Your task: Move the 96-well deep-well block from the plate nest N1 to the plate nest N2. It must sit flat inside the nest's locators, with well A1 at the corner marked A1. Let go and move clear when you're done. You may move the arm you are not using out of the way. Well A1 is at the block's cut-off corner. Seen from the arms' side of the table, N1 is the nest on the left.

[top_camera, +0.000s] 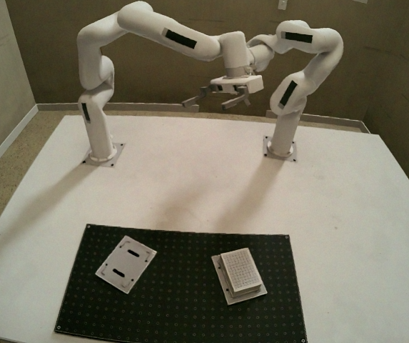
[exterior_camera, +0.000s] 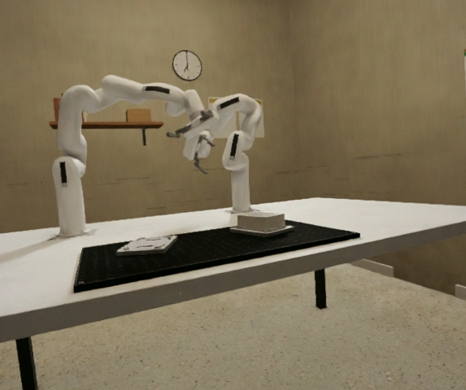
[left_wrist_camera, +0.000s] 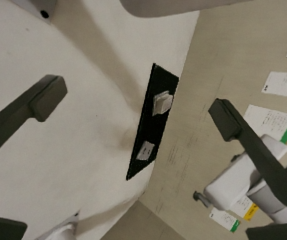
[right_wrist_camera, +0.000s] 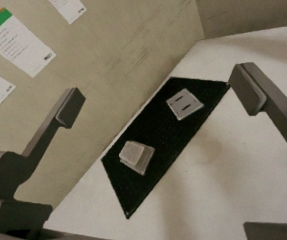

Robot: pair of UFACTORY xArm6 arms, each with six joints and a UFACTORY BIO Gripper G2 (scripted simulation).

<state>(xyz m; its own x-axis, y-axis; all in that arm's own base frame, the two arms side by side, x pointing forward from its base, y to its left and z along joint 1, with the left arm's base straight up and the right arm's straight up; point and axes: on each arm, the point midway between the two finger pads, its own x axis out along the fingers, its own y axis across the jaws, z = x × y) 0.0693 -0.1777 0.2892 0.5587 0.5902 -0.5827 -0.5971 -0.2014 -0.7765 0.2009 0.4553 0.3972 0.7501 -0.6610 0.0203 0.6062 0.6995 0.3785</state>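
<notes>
Top view: you have the deep-well block between five and six o'clock of the frame's middle, on N1. N2 lies at seven o'clock, its slots uncovered. Both plates are on the black board. Your right gripper is up near twelve, fingers spread; your left gripper is mostly hidden behind it.

Exterior view: you see both grippers raised well above the board, overlapping from here. The block is between four and five o'clock, N2 at eight.

Left wrist view: your left gripper's fingers stand wide open at nine and three, gripping nothing. The block sits between one and two o'clock, N2 at six, and part of your right gripper shows at four.

Right wrist view: your right gripper's fingers are wide apart too, nothing between them. You have the block between six and seven o'clock, N2 at two. You can't make out the block's cut-off corner here.
</notes>
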